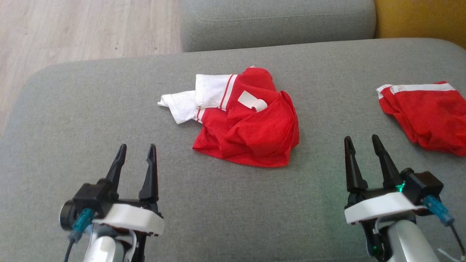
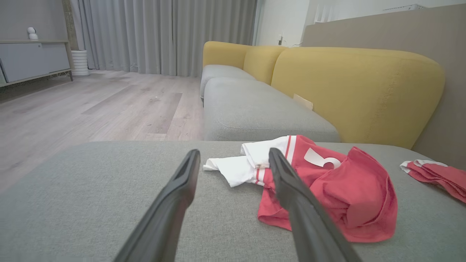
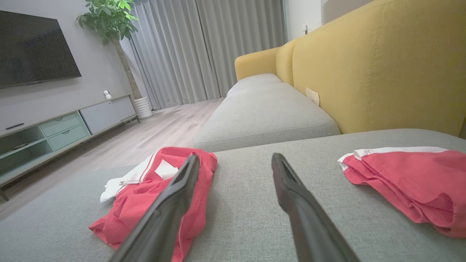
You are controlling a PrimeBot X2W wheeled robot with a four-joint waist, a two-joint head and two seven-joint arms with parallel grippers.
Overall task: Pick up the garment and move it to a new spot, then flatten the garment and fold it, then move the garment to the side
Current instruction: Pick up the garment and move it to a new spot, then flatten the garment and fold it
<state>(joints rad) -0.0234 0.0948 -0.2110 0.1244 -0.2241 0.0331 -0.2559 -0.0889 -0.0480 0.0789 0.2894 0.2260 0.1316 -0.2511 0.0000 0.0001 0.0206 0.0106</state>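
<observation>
Head view. Your left end effector (image 1: pixel 137 146) sits near left, fingers spread, nothing between them. Your right end effector (image 1: pixel 361 137) sits near right, likewise released and empty. The garment (image 1: pixel 251 127), red with white sleeves, lies crumpled at the middle of the grey seat cushion (image 1: pixel 91 109). It is farther out than both end effectors, between them, and touches neither. A white patch (image 1: pixel 251 101) shows on top of the heap. A second red piece (image 1: pixel 426 112) with a white band lies at the far right, well apart from the garment. Wood floor (image 1: pixel 72 25) shows at far left.

Left wrist view. Here you get the room beyond the cushion: grey curtains (image 2: pixel 164 32), a pale cabinet (image 2: pixel 32 58) at far left and the yellow backrest (image 2: pixel 356 87) on the right. The right finger (image 2: pixel 291 189) overlaps the garment's white sleeve in this picture, and you cannot judge contact from this view. The head view shows a clear gap.

Right wrist view. This one adds a dark television (image 3: pixel 34 47), a potted plant (image 3: pixel 109 18) and a drawer unit (image 3: pixel 62 131). The garment lies left of the fingers, partly behind the left one. The second red piece lies right. Bare cushion shows between the open fingers.
</observation>
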